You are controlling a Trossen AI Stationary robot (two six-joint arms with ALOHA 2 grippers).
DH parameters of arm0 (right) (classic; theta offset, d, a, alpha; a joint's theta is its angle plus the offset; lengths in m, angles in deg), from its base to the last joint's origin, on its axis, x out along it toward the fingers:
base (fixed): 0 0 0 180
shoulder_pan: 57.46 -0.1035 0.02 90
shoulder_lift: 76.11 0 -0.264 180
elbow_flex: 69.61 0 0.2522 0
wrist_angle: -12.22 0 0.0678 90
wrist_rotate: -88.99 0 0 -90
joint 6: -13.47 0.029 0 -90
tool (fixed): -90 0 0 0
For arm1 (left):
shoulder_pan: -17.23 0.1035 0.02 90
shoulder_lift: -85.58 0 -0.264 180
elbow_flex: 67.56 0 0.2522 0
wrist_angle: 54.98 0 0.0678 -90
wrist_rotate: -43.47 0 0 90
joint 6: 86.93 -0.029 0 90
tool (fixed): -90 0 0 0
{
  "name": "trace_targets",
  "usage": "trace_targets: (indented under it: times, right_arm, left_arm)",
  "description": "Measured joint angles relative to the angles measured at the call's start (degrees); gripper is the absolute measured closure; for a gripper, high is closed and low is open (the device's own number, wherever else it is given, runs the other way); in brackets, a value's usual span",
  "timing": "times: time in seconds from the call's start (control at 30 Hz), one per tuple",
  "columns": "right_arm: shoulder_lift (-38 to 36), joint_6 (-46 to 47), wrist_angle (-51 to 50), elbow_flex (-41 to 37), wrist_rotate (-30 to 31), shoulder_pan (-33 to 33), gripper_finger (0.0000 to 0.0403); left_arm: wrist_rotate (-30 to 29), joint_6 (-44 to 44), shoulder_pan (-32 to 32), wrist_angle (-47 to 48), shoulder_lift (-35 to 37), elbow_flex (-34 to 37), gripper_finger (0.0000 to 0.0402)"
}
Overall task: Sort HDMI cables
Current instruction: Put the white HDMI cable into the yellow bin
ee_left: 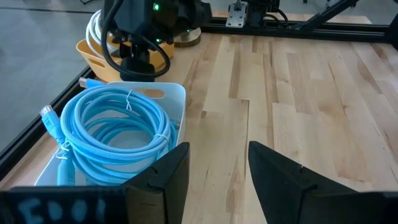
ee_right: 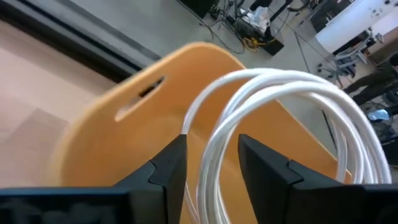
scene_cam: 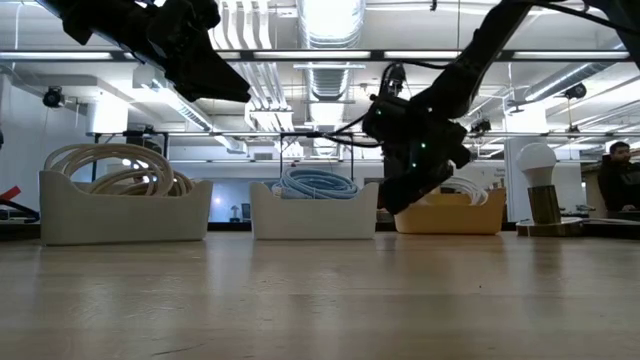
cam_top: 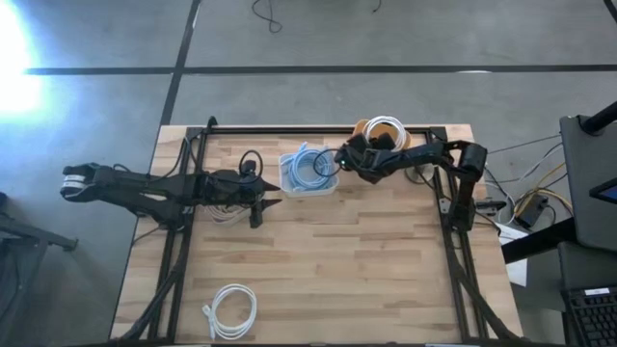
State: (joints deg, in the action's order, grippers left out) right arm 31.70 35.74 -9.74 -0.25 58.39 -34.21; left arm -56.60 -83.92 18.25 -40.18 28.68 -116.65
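Observation:
A white HDMI coil (ee_right: 280,106) runs up from between my right gripper's (ee_right: 211,168) fingers, over the orange bin (ee_right: 124,143) at the table's far edge; in the high view that coil (cam_top: 384,128) lies over the bin beside my right gripper (cam_top: 371,145). A light blue coil (ee_left: 112,130) lies in the white middle bin (cam_top: 308,173). Beige coils (scene_cam: 115,165) fill the left bin. Another white coil (cam_top: 231,308) lies flat on the table near its near edge. My left gripper (ee_left: 219,174) is open, raised above the table beside the blue bin. My right gripper has a few strands of the white coil's rim (ee_right: 208,180) between its two fingers, which lie across the strands. The rest of the coil stands away from the fingers over the orange bin. Whether its far part rests in the bin is hidden.
Three bins stand in a row along the far side: beige-filled (scene_cam: 120,215), white (scene_cam: 312,212), orange (scene_cam: 450,218). A black frame rail (cam_top: 318,131) borders the table. A lamp (scene_cam: 540,180) stands at the right. Bare wood (cam_top: 347,270) spreads toward the near edge.

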Motion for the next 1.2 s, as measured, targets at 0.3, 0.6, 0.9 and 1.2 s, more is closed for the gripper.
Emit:
trace_targets:
  times: [0.3, 0.6, 0.9, 1.2]
  right_arm:
    - [-1.4, -0.3, -1.1, 2.5, 0.0, -1.3, 0.0229]
    - [-3.8, -0.4, -9.7, 8.3, -8.0, -5.8, 0.022]
    - [-4.3, 0.2, -21.3, 17.7, -16.1, -12.2, 0.0227]
    - [-4.3, 0.0, -27.1, 23.9, -16.4, -20.2, 0.0227]
  left_arm:
    - [0.0, 0.0, 0.0, 0.0, 0.0, 0.0, 0.0232]
    - [0.0, 0.0, 0.0, 0.1, 0.0, 0.0, 0.0232]
    - [2.8, 0.6, 0.0, 0.4, 0.0, 0.0, 0.0232]
    - [17.8, 3.6, -0.6, 2.2, -0.4, 0.0, 0.0232]
